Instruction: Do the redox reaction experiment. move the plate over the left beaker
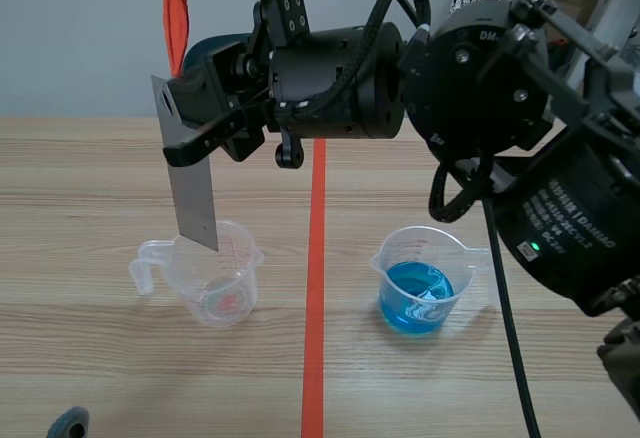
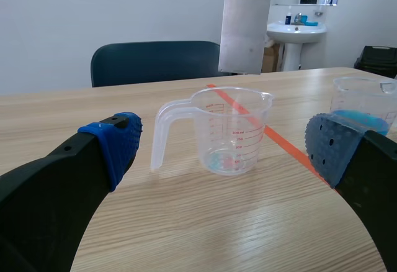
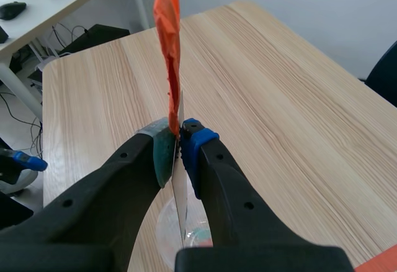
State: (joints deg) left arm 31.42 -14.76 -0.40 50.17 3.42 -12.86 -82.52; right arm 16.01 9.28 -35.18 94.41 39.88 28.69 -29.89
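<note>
Right jaws clamp the plate (image 1: 195,193), which hangs below them just above the left beaker (image 1: 222,283); clipping its rim could tip it. Left jaws gape empty.

i have the plate (image 1: 192,183) pinched in my right gripper (image 3: 178,151), hanging straight below it, lower end just above the left beaker (image 2: 232,132). that beaker sits ahead of my left gripper (image 2: 224,143), between its spread fingers; the other beaker (image 2: 366,101) stands ahead of its right finger.
</note>
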